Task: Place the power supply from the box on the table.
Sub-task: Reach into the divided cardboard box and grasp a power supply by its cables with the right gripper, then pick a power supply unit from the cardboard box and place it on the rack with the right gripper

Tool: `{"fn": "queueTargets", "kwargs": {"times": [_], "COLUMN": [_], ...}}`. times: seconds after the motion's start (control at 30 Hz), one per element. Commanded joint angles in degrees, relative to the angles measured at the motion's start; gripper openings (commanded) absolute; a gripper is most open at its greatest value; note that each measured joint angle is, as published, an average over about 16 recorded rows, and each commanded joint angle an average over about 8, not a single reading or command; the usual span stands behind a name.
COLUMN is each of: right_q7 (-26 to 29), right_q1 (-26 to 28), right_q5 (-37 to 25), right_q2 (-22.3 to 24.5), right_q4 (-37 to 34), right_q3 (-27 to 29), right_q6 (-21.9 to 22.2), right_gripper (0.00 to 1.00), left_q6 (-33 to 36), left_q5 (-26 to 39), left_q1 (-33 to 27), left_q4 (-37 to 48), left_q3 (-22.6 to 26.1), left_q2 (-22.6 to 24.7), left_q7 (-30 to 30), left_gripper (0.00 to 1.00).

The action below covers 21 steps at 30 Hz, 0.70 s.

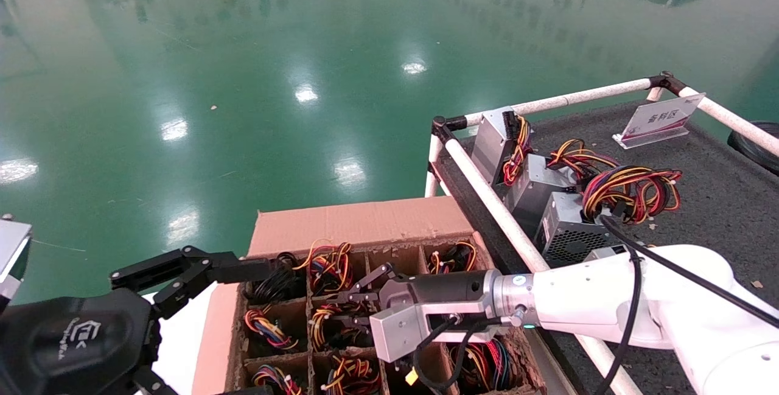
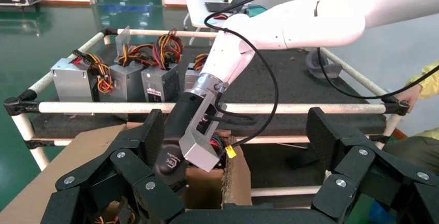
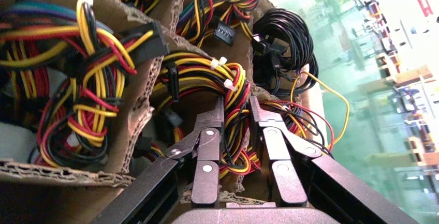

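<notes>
The box (image 1: 359, 224) stands at the table's left side, its cells full of coloured wire bundles. My right gripper (image 1: 338, 308) reaches down into a middle cell. In the right wrist view its fingers (image 3: 215, 125) stand close together, with the gripper (image 3: 238, 115) closing on the red, yellow and black wire bundle (image 3: 233, 87) of a power supply. That unit's metal body is hidden in the cell. My left gripper (image 2: 238, 131) hangs wide open and empty over the box's left edge (image 1: 252, 329). The table (image 1: 718, 200) lies to the right.
Four grey power supplies (image 1: 566, 230) with looped wires stand in a row on the table behind the white pipe rail (image 1: 499, 212). A sign stand (image 1: 660, 118) sits at the far edge. A person's yellow sleeve (image 2: 429, 84) shows beyond the table. Green floor surrounds.
</notes>
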Motion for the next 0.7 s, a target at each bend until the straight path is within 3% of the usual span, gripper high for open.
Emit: {"fn": "queueTargets", "kwargs": {"times": [0.03,0.3,0.7], "right_q7": [-0.2,3.6,13.6], "right_q1": [0.4,3.9,12.9], "right_q5": [0.0,1.8,8.2], "right_q2": [-0.2,1.4,7.7], "right_q4": [-0.8,-2.2,-0.1], "right_q3": [0.0,0.9,4.9], "right_q6": [-0.2,-5.3,-13.7], "right_gripper": [0.00,0.00,0.00], "left_q6": [0.0,0.0,0.0], "left_q5": [0.0,0.0,0.0], "left_q1": [0.0,0.0,0.0], "left_q4": [0.0,0.0,0.0], "left_q3": [0.0,0.0,0.0], "left_q2": [0.0,0.0,0.0], "left_q7": [0.0,0.0,0.0], "left_gripper": [1.00,1.00,1.00]}}
